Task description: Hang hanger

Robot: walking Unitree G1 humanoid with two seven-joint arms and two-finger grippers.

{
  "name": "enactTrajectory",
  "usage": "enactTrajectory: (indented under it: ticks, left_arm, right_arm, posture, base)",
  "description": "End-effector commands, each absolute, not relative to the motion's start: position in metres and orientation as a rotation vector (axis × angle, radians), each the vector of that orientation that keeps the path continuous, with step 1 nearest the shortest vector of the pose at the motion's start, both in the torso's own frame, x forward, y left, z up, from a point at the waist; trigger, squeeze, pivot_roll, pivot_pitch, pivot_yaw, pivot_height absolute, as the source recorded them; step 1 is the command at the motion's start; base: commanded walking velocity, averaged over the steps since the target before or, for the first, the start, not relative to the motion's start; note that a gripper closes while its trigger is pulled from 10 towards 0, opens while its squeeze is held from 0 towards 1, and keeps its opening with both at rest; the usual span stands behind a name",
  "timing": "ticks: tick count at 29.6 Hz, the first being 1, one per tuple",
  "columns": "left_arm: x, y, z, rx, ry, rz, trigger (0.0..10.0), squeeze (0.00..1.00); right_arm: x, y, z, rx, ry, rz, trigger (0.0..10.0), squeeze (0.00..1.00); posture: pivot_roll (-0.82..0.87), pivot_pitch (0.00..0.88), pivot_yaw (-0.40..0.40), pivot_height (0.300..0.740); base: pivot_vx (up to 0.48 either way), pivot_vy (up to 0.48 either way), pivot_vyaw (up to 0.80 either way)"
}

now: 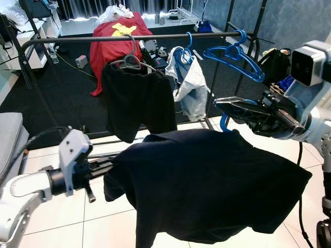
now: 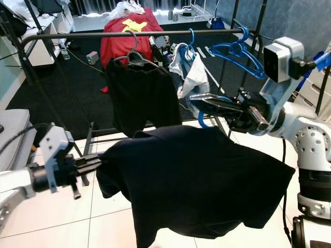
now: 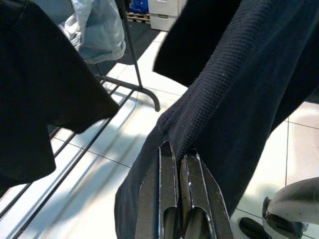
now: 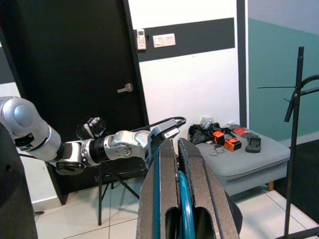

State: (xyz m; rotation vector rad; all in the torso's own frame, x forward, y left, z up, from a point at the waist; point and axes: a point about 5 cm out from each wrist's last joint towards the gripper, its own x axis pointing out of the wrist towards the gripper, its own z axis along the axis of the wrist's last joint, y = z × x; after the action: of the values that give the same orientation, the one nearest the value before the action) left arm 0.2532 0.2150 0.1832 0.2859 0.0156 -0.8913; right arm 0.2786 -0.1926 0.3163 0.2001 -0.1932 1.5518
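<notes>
White tile floor, black carpet, rack

Both arms are silver-grey with rounded joint housings, and each ends in a gripper of 2 long, flat black fingers, the left gripper and the right gripper. A pale grey bracket sits at the left wrist beside a black cuff, with a black cable looping behind it. A boxy white camera with a dark face sits over the right wrist.
</notes>
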Motion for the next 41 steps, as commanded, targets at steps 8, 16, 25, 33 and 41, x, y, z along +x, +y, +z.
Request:
enactTrajectory:
  ticks: [8,16,25,33,41]
  left_arm:
    - [0.26,0.227,0.188,0.31,-0.017,-0.793,0.0,0.0]
    - [0.275,0.247,0.216,0.309,-0.163,-0.575,0.0,0.0]
    - [0.285,0.278,0.246,0.26,-0.294,-0.281,0.0,0.0]
    - [0.289,0.32,0.195,0.304,-0.038,0.046,0.0,0.0]
    - [0.278,0.351,0.168,0.222,0.06,0.321,0.0,0.0]
  right_arm:
    - [0.282,-0.205,0.323,0.14,-0.228,1.449,0.0,0.0]
    - [0.295,-0.209,0.301,0.078,-0.097,1.307,0.0,0.0]
    - [0.299,-0.203,0.266,0.02,0.041,1.265,0.0,0.0]
    - [0.294,-0.214,0.305,0.108,-0.189,1.268,0.0,0.0]
    - [0.295,-0.22,0.313,0.112,-0.237,1.224,0.0,0.0]
  posture:
    - [-0.1,0.038,0.025,0.74]
    - [-0.1,0.044,0.025,0.74]
    - [-0.09,0.05,0.022,0.74]
    - [-0.1,0.056,0.033,0.74]
    - [-0.1,0.057,0.033,0.74]
  base:
    - [0.0,0.0,0.0]
    - [0.0,0.0,0.0]
    - [0.0,0.0,0.0]
    - [0.0,0.0,0.0]
    - [0.0,0.0,0.0]
